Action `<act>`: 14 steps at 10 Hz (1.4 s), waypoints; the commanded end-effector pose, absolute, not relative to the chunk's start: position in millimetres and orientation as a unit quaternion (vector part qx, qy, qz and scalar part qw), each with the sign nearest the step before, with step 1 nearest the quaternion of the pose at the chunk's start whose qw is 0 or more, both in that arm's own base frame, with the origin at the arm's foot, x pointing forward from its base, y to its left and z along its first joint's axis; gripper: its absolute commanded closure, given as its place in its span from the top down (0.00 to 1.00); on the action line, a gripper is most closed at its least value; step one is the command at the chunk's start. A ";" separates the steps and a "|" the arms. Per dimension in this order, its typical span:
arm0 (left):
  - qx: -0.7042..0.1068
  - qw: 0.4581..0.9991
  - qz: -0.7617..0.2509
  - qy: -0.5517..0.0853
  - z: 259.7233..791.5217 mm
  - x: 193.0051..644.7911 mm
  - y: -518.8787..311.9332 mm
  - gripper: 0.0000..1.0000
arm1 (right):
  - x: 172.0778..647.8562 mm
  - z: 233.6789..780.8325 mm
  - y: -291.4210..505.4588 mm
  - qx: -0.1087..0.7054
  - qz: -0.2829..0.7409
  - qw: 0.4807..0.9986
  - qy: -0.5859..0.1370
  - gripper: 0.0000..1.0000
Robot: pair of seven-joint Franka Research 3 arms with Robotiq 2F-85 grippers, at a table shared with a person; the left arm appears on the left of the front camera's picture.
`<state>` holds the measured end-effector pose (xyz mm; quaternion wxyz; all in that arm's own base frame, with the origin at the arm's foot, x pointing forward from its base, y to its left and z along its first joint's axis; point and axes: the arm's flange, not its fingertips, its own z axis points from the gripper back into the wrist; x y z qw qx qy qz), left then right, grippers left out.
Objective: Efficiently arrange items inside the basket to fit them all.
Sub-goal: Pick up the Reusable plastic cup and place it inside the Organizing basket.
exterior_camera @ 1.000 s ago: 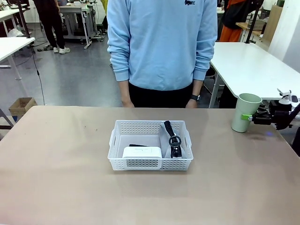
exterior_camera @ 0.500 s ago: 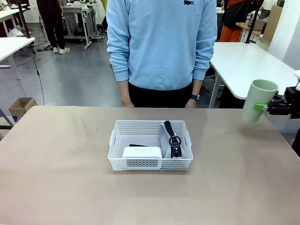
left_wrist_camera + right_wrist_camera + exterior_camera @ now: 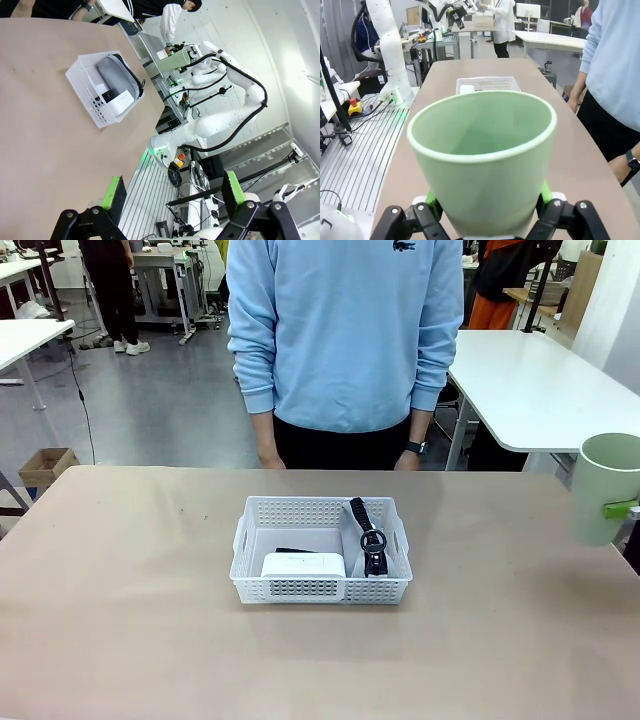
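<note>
At the middle of the tan table (image 3: pixel 120 640) sits the shallow white rectangular plastic basket with perforated sides (image 3: pixel 320 550), one long side facing the front camera. Inside that basket, the small white rectangular box (image 3: pixel 303 565) lies at the near-left corner, against the near wall. A slim black item, apparently the black stapler (image 3: pixel 292 551), shows as a dark edge just behind the box, mostly hidden by it. To the right of the box, the grey zip pouch with black trim and ring pull (image 3: pixel 365 538) fills the right part of the basket, its black zip line running from the far wall toward the near wall and its ring lying about midway along it. In the left wrist view the pouch reads as a rounded grey shape against one short wall, with the box beside it.

Well to the right of the basket, at the picture's right edge, the pale green cup (image 3: pixel 605 487) is up off the table, upright with its mouth open to the top. The right gripper (image 3: pixel 487 212) is clamped on its lower body, a green pad pressed against each side; one green pad peeks out beside the cup in the front view.

The left gripper (image 3: pixel 174 192) hangs with its jaws spread wide and nothing between them, well apart from the basket.

Behind the basket, at the far side of the table, stands a person in a light blue sweatshirt (image 3: pixel 345 330), arms down.
</note>
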<state>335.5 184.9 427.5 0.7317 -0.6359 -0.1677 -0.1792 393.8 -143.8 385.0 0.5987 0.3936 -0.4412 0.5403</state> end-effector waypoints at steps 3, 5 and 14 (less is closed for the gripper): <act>-0.633 0.735 -0.180 -0.165 429.5 332.7 185.6 1.00 | 425.3 380.9 -146.9 0.409 0.530 0.591 -0.449 0.30; -0.633 0.735 -0.180 -0.165 429.5 332.7 185.6 1.00 | 425.3 380.9 -146.9 0.409 0.530 0.591 -0.449 0.30; -0.633 0.735 -0.180 -0.165 429.5 332.7 185.6 1.00 | 430.7 489.2 167.0 0.318 0.651 0.644 -0.246 0.86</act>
